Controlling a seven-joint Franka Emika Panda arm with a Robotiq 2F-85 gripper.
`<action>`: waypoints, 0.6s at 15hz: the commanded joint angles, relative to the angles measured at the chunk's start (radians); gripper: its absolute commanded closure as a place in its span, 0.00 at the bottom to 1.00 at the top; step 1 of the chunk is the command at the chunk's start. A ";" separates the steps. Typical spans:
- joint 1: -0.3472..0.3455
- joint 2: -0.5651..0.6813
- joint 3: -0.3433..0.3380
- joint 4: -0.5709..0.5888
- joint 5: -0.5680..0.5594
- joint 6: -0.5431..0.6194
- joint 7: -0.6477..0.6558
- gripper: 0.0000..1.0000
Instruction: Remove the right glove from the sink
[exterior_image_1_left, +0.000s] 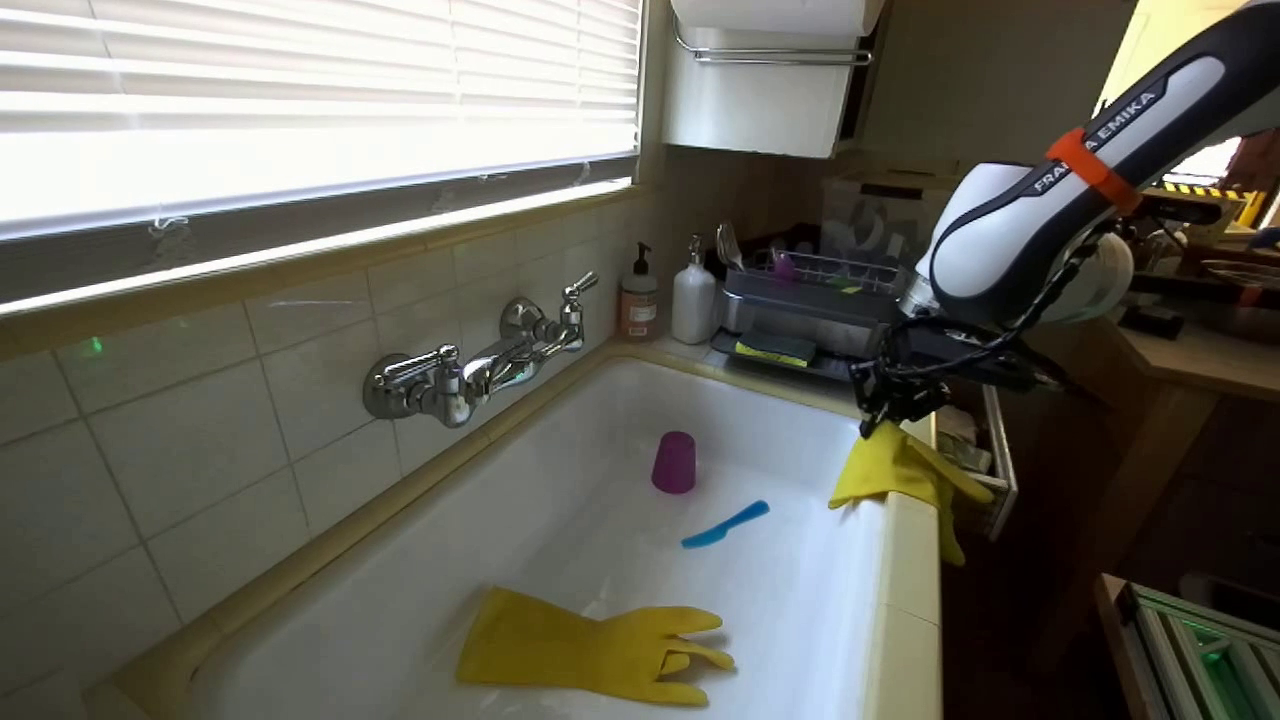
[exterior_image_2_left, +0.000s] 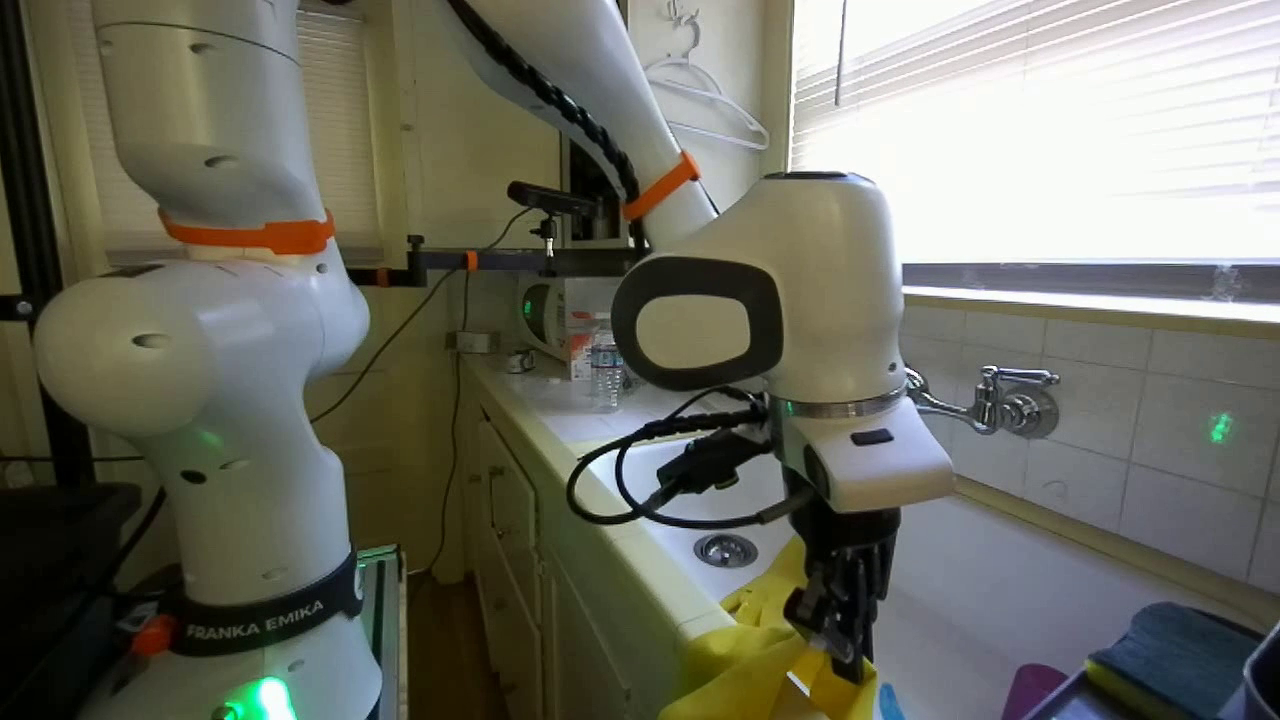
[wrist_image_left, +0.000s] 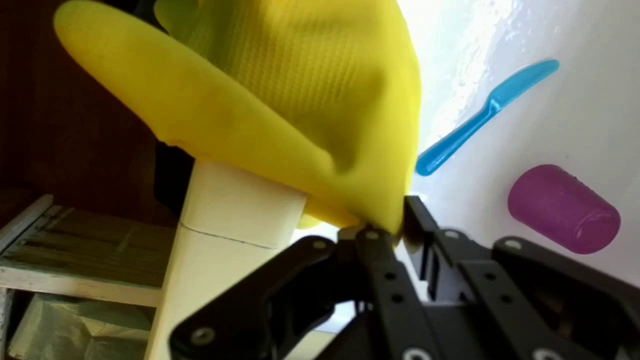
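A yellow rubber glove (exterior_image_1_left: 890, 465) hangs below my gripper (exterior_image_1_left: 868, 428) over the sink's front rim. Part of it is on the basin side and its fingers hang on the outer side. It also shows in an exterior view (exterior_image_2_left: 745, 672) and fills the upper wrist view (wrist_image_left: 310, 90). My gripper (wrist_image_left: 397, 227) is opening to let go of one edge of this glove, still between the fingertips. Another yellow glove (exterior_image_1_left: 600, 650) lies flat in the white sink (exterior_image_1_left: 540, 535), fingers pointing toward the front rim. It does not show in the wrist view.
A purple cup (exterior_image_1_left: 675, 463) and a blue plastic knife (exterior_image_1_left: 727, 524) lie in the sink. A wall faucet (exterior_image_1_left: 480, 375) reaches over the basin. Soap bottles (exterior_image_1_left: 693, 300), a sponge (exterior_image_1_left: 775, 347) and a dish rack (exterior_image_1_left: 815, 300) stand behind. An open drawer (exterior_image_1_left: 1003, 465) juts out near the hanging glove.
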 joint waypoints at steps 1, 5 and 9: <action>0.016 0.027 -0.014 0.022 -0.001 -0.005 0.031 0.51; 0.019 0.031 -0.015 0.030 -0.001 -0.005 0.038 0.20; 0.023 0.043 -0.015 0.036 -0.004 -0.010 0.039 0.07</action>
